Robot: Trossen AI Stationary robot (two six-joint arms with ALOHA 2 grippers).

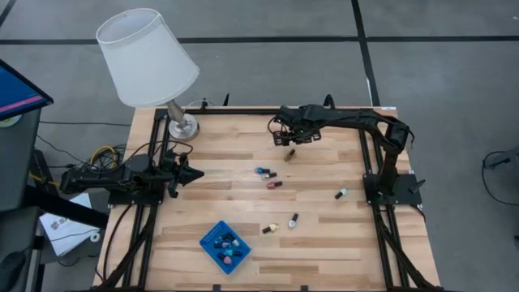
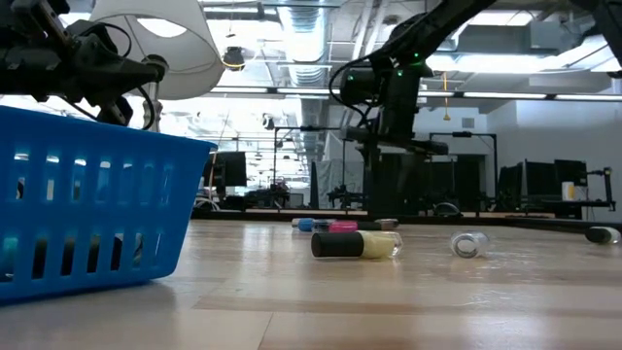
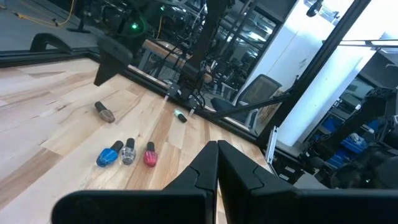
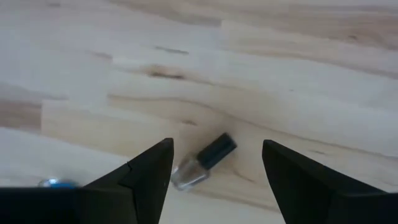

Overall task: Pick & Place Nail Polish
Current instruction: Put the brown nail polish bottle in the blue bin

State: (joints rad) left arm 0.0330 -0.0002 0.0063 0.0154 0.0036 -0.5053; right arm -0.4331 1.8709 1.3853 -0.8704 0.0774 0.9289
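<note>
The table (image 1: 324, 235) is strewn with nail polish, some already in the blue tray (image 1: 212, 251). Left gripper (image 1: 193, 173) waits at the left edge, fingers pressed together. Over at the far side the right gripper (image 1: 285, 139) hovers, fingers spread wide, above a clear bottle (image 4: 202, 161) lying tilted on its side. Best bet: drop straight down, straddle the body, squeeze gently so it can't roll
</note>
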